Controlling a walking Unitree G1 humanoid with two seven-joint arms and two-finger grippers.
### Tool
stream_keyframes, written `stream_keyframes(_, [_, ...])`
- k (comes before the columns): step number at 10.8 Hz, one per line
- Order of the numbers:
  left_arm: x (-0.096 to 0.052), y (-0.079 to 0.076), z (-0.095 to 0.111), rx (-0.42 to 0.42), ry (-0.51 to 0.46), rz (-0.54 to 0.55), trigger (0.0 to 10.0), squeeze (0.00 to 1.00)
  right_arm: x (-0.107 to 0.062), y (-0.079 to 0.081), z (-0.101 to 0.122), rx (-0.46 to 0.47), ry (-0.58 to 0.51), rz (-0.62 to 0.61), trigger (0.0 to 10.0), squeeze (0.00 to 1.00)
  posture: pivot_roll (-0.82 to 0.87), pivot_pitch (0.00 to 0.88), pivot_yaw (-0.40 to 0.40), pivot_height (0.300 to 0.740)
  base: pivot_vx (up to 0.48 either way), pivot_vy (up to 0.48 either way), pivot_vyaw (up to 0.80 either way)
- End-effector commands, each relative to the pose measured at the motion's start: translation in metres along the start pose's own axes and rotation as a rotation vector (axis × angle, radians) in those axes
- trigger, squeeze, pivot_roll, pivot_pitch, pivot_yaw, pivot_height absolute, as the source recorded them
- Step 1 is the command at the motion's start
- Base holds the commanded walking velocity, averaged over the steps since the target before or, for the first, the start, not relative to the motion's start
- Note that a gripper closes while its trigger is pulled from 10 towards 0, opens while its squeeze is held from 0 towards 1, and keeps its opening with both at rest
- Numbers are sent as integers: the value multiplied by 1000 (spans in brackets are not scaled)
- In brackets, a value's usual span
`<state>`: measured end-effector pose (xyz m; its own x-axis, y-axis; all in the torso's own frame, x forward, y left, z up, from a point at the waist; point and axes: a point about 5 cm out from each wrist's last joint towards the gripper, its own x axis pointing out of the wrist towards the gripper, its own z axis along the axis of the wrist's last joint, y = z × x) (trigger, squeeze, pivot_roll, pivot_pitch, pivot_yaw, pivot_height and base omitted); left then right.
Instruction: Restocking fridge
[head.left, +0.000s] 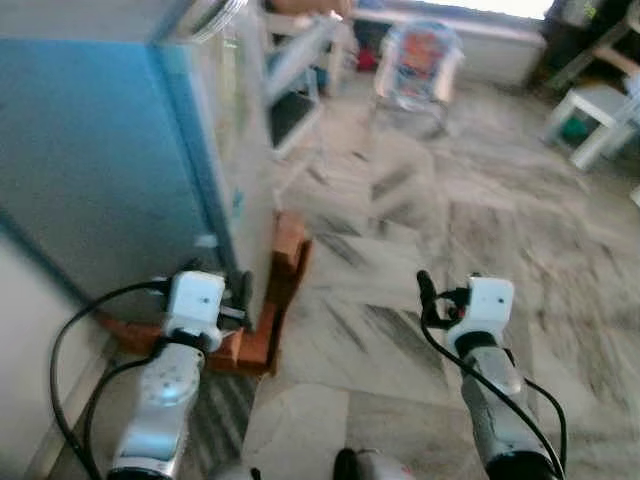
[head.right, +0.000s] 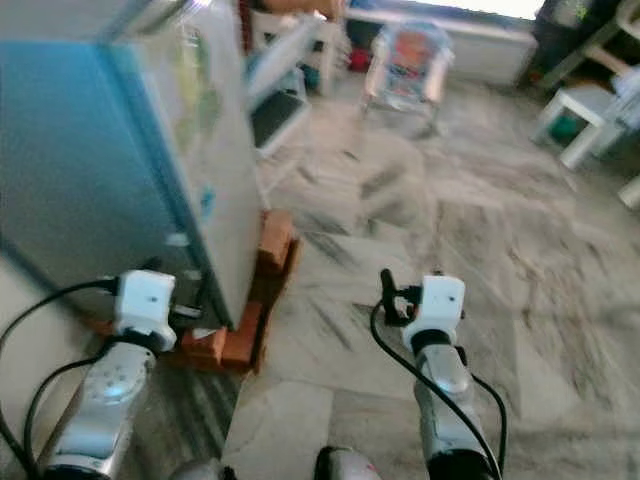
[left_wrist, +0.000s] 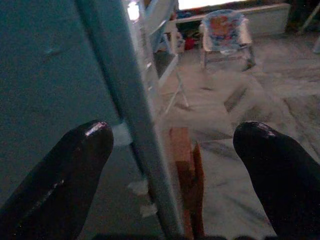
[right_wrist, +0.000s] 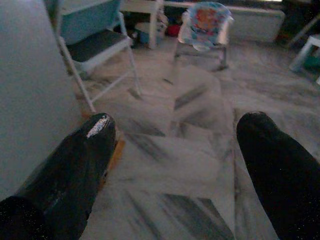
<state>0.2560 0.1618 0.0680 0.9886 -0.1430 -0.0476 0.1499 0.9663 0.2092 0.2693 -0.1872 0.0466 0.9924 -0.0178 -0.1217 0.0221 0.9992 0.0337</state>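
Observation:
A blue fridge (head.left: 100, 150) stands at my left, its side wall facing me and its pale front edge (left_wrist: 132, 125) turned to the room. It rests on red bricks (head.left: 285, 262). My left gripper (left_wrist: 175, 145) is open and empty, low beside the fridge's front corner, with that edge showing between its fingers. My right gripper (right_wrist: 177, 132) is also open and empty. It hangs over the marble floor (head.left: 400, 220), to the right of the fridge. The head views are blurred.
A white folding step stool (right_wrist: 97, 50) stands just beyond the fridge. Farther back sits a colourful baby bouncer (head.left: 418, 58). A white stool (head.left: 600, 115) is at the far right. Grey-veined marble floor spreads ahead and to the right.

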Motion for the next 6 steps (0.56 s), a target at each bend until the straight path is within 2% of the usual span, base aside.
stream_keyframes(1, [-1, 1, -2, -1, 9, 0, 10000, 0, 0, 1, 1, -9, -3, 7, 10000, 0, 134, 64, -40, 740, 0, 0, -600])
stream_keyframes(4, [1, -5, -2, -12, 5, -6, 10000, 0, 3, -4, 4, -16, -13, -2, 10000, 0, 131, 57, -46, 740, 0, 0, -621])
stream_keyframes(5, [1, -4, -1, -11, 4, -5, 10000, 0, 3, -4, 4, -19, -13, -1, 10000, 0, 131, 57, -47, 740, 240, 0, 0])
stream_keyframes(6, [0, -3, -3, -24, 12, -4, 10000, 0, 1, -4, 2, -25, -6, -1, 10000, 0, 130, 59, -51, 740, 0, 0, 0])
